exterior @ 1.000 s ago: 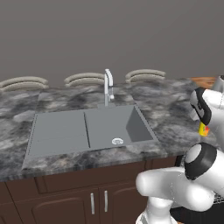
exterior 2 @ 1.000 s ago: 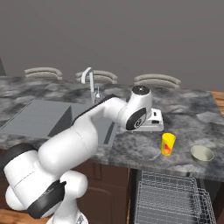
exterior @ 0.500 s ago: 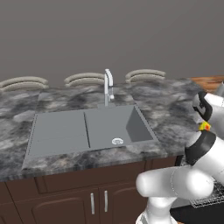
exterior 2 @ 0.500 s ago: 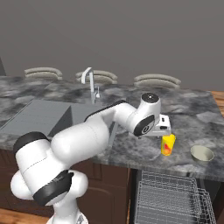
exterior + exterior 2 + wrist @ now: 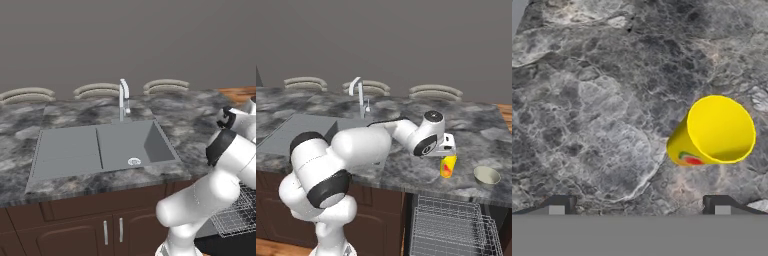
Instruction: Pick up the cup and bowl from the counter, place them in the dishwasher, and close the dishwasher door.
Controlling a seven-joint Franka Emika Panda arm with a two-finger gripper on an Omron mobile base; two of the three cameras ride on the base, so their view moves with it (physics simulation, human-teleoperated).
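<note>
The task looks barely begun: neither dish has been lifted, and the dishwasher [image 5: 453, 227] stands open at the lower right of the right base view, its grey wire rack pulled out with nothing in it. The yellow cup [image 5: 448, 165] sits upright on the dark marbled counter [image 5: 401, 172] right of centre in that view, near the front edge, and the pale bowl [image 5: 487, 175] rests further right, a little apart from it. The gripper [image 5: 446, 150] hangs above and to one side of the cup, its fingers spread wide and gripping nothing. In the hand view the cup [image 5: 713, 132] lies right of centre, open mouth facing the camera, above the right fingertip [image 5: 722, 204] rather than midway between the two. It is a plain bright yellow tumbler with a red-and-green mark low on its side and no handle. Both picks, both placements and shutting the door all remain.
</note>
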